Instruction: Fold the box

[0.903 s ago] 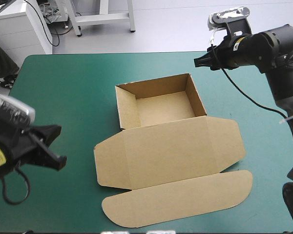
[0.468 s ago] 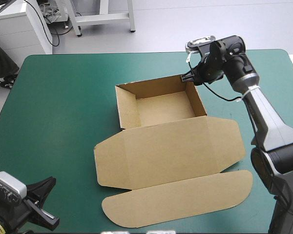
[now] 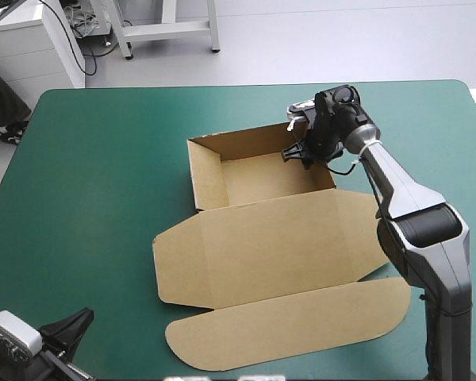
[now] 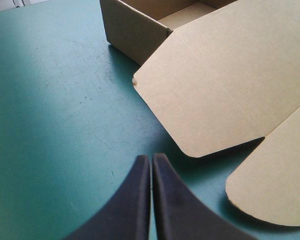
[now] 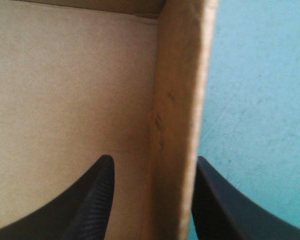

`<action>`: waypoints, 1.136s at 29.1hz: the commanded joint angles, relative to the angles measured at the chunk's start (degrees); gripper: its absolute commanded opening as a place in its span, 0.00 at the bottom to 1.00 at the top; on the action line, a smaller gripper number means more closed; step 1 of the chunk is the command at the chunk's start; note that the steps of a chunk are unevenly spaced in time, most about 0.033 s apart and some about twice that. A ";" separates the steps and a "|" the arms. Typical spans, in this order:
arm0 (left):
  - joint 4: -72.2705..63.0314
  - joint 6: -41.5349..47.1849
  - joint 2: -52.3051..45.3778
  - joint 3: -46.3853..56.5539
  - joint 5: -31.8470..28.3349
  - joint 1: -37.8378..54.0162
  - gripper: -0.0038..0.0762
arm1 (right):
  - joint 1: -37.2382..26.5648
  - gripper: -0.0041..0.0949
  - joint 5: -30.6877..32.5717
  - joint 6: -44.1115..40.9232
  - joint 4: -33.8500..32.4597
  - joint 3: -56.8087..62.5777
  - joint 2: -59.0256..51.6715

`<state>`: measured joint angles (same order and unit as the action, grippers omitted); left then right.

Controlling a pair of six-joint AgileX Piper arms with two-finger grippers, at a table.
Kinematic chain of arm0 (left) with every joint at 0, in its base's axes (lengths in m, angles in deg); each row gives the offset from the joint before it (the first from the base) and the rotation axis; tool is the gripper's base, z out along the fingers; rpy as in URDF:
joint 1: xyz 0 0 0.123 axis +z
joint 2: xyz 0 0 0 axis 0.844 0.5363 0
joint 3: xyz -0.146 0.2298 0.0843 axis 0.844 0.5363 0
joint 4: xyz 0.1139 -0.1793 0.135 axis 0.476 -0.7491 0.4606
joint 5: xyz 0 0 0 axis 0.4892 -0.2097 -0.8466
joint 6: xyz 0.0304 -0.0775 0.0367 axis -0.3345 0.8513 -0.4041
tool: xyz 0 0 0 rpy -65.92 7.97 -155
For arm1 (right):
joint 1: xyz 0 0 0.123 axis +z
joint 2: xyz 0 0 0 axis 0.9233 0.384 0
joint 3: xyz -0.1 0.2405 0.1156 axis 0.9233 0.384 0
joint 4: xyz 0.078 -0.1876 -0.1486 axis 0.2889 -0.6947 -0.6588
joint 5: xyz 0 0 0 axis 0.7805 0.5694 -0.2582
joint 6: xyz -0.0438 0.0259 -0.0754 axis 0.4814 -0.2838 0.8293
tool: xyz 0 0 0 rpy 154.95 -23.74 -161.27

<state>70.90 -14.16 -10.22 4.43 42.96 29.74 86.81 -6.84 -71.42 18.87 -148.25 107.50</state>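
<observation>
The brown box (image 3: 266,176) lies mid-table as an open tray, its lid (image 3: 278,246) flat toward the near edge and a rounded tuck flap (image 3: 293,321) beyond that. My right gripper (image 3: 297,152) is open and straddles the tray's right wall (image 5: 177,100) near the far corner. One finger (image 5: 97,195) is inside over the floor, the other (image 5: 215,200) outside over the teal-green cover. My left gripper (image 4: 151,159) is shut and holds nothing. It hovers at the near-left corner (image 3: 73,332), short of the lid's left side flap (image 4: 225,75).
Bare teal-green cover (image 3: 103,175) spreads to the left of the box and along the far edge. A narrower strip (image 3: 436,159) runs to the right of the tray.
My right gripper has swung in from beyond the far right corner and come down over the tray's right wall. My left arm has drawn back to the near-left corner.
</observation>
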 commanded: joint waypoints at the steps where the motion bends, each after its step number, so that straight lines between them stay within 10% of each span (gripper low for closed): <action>1: -0.51 0.63 -0.09 -1.14 -4.65 -0.40 0.04 | -0.30 0.38 0.82 -0.45 -0.14 -1.40 -3.03; 7: -0.51 0.63 -0.19 -1.14 -4.65 -0.40 0.04 | -0.30 0.02 0.82 -1.69 -3.45 -1.40 -2.90; 16: -0.51 0.63 -0.19 -1.14 -4.65 -0.40 0.04 | -5.69 0.02 0.82 -2.82 -10.05 -1.40 -3.27; 33: -0.51 0.63 -0.19 -1.14 -4.65 -0.40 0.04 | -45.54 0.02 0.82 0.00 -6.01 -1.40 -4.25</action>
<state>70.78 -14.16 -10.22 4.56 42.62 29.74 45.72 -6.90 -72.09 13.62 -148.25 107.47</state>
